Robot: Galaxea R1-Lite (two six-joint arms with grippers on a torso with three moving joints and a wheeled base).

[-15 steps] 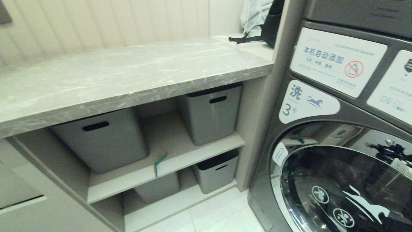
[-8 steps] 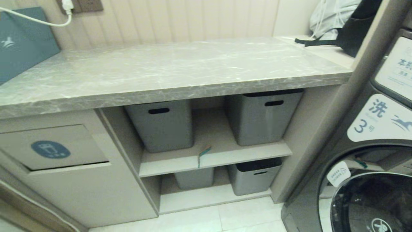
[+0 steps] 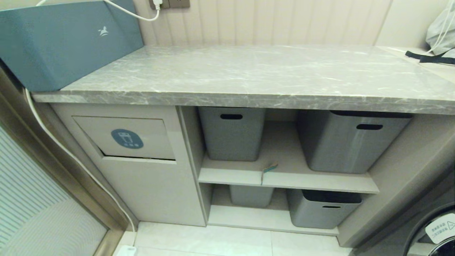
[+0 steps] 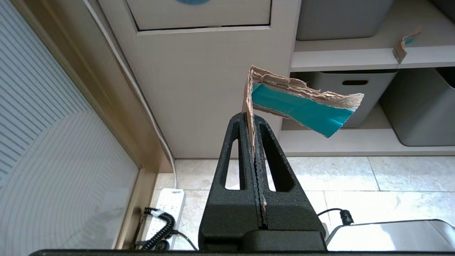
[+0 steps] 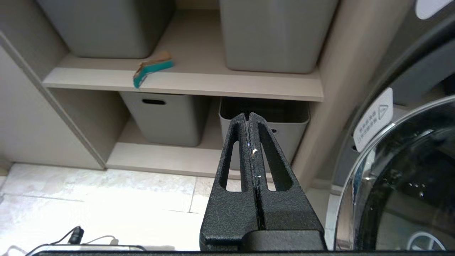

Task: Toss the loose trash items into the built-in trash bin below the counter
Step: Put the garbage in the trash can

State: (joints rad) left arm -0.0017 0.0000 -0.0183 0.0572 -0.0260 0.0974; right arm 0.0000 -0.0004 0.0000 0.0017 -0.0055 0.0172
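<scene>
My left gripper (image 4: 250,119) is shut on a torn cardboard scrap (image 4: 305,108), turquoise on one face and brown on the other, held low in front of the beige cabinet. The built-in trash bin flap (image 3: 128,138) with its blue sticker sits under the left end of the grey marble counter (image 3: 249,76); its lower edge (image 4: 202,21) shows in the left wrist view. A second scrap (image 3: 269,168) (image 5: 151,68) (image 4: 405,42) lies folded over the front edge of the middle shelf. My right gripper (image 5: 248,117) is shut and holds nothing, hanging low before the lower shelf. Neither arm shows in the head view.
Grey tubs with slot handles (image 3: 233,133) (image 3: 350,142) stand on the shelves, more below (image 3: 323,208). A teal box (image 3: 67,42) and a white cable (image 3: 71,160) are at the left, a power strip (image 4: 167,217) on the floor, a washer door (image 5: 401,177) at the right.
The whole head view has swung leftward: the washing machine has slid out at the right, and the bin flap and teal box have come into view.
</scene>
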